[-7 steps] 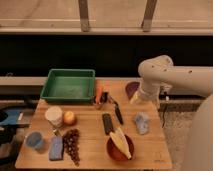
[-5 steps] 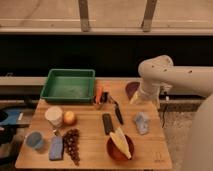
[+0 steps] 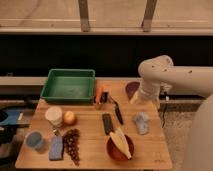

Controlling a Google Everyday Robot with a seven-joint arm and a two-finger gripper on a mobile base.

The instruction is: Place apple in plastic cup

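The apple [image 3: 69, 118], orange-yellow with a red blush, sits on the wooden table [image 3: 90, 155] at the left, touching or just beside a taller white cup [image 3: 54, 116]. The plastic cup [image 3: 35, 140], short and light blue, stands near the table's front left corner, below and left of the apple. My gripper [image 3: 136, 98] hangs at the end of the white arm [image 3: 160, 72] over the table's back right, next to a dark purple bowl [image 3: 131, 88], far from the apple and the cup.
A green tray [image 3: 69, 85] stands at the back left. A blue sponge [image 3: 56, 148] and dark grapes [image 3: 73, 145] lie by the cup. Mid-table are an orange item [image 3: 99, 94], black tools [image 3: 107, 123], a brown bowl [image 3: 119, 150] and a blue-grey cloth [image 3: 142, 122].
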